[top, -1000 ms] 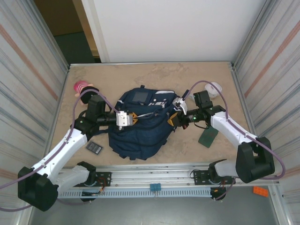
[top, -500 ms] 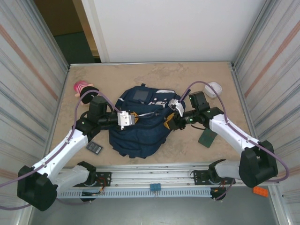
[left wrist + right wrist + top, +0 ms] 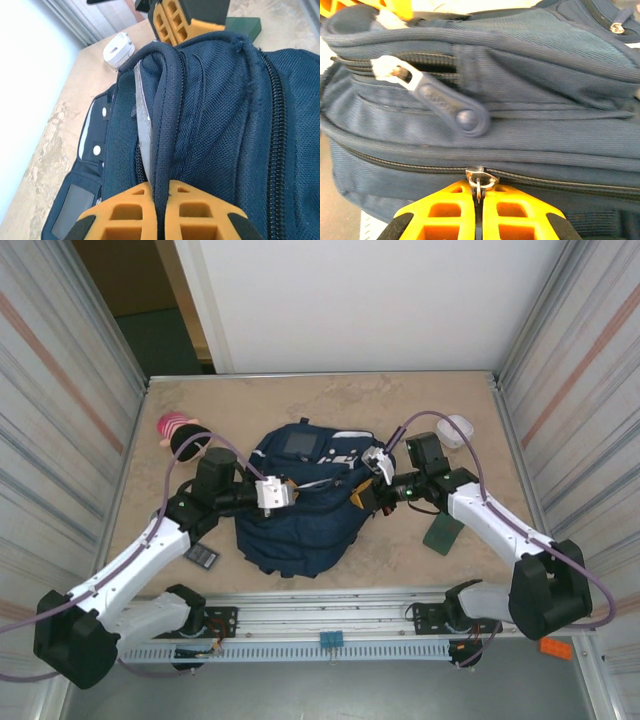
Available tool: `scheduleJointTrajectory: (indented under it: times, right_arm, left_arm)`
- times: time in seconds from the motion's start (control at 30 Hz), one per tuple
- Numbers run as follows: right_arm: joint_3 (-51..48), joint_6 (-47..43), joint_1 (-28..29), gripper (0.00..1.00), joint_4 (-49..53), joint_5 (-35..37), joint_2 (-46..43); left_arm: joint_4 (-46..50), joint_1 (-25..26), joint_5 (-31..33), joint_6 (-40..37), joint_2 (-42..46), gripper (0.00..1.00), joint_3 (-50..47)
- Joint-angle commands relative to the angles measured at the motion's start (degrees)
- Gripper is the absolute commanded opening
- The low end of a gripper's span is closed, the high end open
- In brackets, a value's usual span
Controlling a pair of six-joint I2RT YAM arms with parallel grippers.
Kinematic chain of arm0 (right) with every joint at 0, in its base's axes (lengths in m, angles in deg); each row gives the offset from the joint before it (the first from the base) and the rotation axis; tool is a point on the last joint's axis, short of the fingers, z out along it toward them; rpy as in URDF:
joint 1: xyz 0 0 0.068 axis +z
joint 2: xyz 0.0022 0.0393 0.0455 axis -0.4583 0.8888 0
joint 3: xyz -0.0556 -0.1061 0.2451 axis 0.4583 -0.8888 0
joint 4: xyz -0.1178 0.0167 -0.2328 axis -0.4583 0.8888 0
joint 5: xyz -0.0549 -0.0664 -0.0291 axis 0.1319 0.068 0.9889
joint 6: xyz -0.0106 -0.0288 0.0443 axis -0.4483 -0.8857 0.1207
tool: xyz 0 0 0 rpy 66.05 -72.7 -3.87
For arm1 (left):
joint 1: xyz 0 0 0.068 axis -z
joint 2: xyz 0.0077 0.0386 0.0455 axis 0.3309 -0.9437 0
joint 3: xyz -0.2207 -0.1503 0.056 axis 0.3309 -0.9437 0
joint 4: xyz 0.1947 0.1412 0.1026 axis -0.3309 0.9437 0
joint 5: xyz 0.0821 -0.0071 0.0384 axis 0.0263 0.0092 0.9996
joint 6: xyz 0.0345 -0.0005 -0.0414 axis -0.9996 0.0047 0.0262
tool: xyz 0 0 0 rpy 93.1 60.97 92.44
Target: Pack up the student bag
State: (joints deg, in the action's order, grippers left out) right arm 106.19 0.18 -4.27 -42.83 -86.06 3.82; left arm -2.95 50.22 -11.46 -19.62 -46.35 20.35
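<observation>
At the middle of the counter (image 3: pixel 250 410), the left pincer (image 3: pixel 161 195) pinches the student bag (image 3: pixel 300 525) by its piped rim. The right pincer (image 3: pixel 478 196) pinches a zipper pull (image 3: pixel 479 179).

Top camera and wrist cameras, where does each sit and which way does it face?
Top: above and behind, looking down on the bag; left arm, right arm, left pincer and right pincer show.
Left wrist: looks along the bag's rim toward the right pincer; own fingers shut on the rim.
Right wrist: low beside the bag; own fingers shut on a zip pull.
Shared: each wrist view catches the other pincer.
</observation>
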Motion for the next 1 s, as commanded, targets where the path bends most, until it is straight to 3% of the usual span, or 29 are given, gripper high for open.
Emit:
scheduleJointTrajectory:
  times: [0.0,0.2,0.3,0.47,0.63,0.97]
  right_arm:
    - [1.40,1.88,3.80,0.00,0.49,-0.43,-2.87]
    - [4.96,9.05,6.99,0.00,3.91,2.52,-1.54]
    - [7.17,10.89,7.22,0.00,7.00,3.97,-0.60]
    - [8.63,11.07,6.39,0.00,9.03,7.71,-0.12]
    - [13.01,10.98,2.02,0.00,12.84,8.88,4.38]
    - [25.44,2.26,-1.87,0.00,21.69,7.92,15.24]
  left_arm:
    - [-6.03,2.51,13.21,7.96,-0.86,0.00,2.58]
    - [-7.24,7.47,31.43,17.18,-4.24,0.00,3.71]
    - [-6.55,7.73,36.45,21.65,-5.66,0.00,3.93]
    - [-3.27,10.05,38.41,26.77,-6.06,0.00,5.03]
    - [-1.90,13.81,38.07,29.93,-4.12,0.00,4.85]
    - [9.31,13.93,36.76,44.00,-5.68,0.00,13.20]
